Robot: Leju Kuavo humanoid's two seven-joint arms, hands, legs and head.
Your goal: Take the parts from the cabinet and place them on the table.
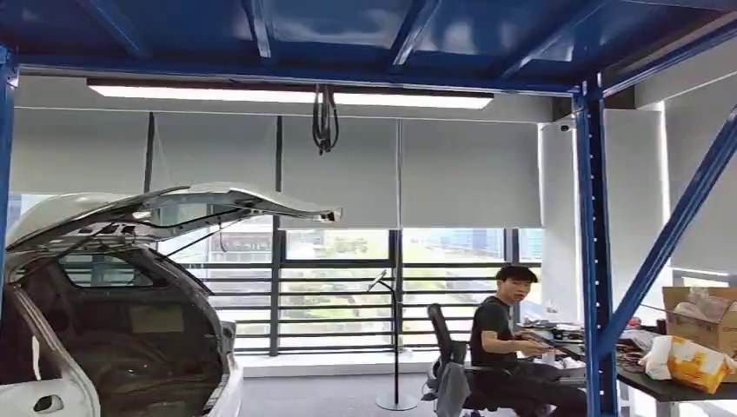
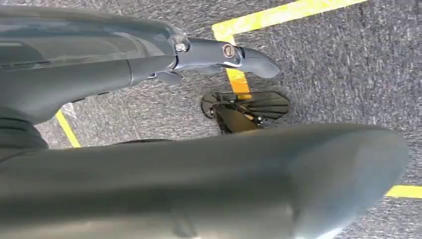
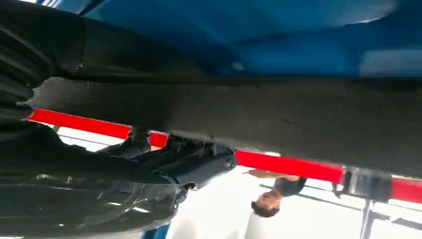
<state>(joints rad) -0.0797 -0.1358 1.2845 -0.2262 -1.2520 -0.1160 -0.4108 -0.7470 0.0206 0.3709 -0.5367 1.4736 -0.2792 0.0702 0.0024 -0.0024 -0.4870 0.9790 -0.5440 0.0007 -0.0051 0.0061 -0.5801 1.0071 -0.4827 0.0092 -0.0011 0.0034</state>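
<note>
While the right hand (image 3: 164, 164) reaches, its fingers (image 3: 209, 167) blur.

Automotive test lab or workshop inside an office building. White car (image 1: 113, 304) with raised rear hatch parked indoors under blue steel racking frame (image 1: 593, 252), yellow floor tape lines (image 2: 278, 15) on grey carpet. Seated person (image 1: 508, 347) at cluttered dark desk (image 1: 669, 389), grey roller blinds (image 1: 469, 174) over big windows.

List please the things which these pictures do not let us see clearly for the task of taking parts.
- Right hand: in the right wrist view its dark fingers lie against a dark slab; a grip cannot be told.
- Left hand: in the left wrist view its big grey thumb hides most of it.
- Table: cut off by the head view's edge, behind a blue post.
- Items on that table: too small to name.
</note>
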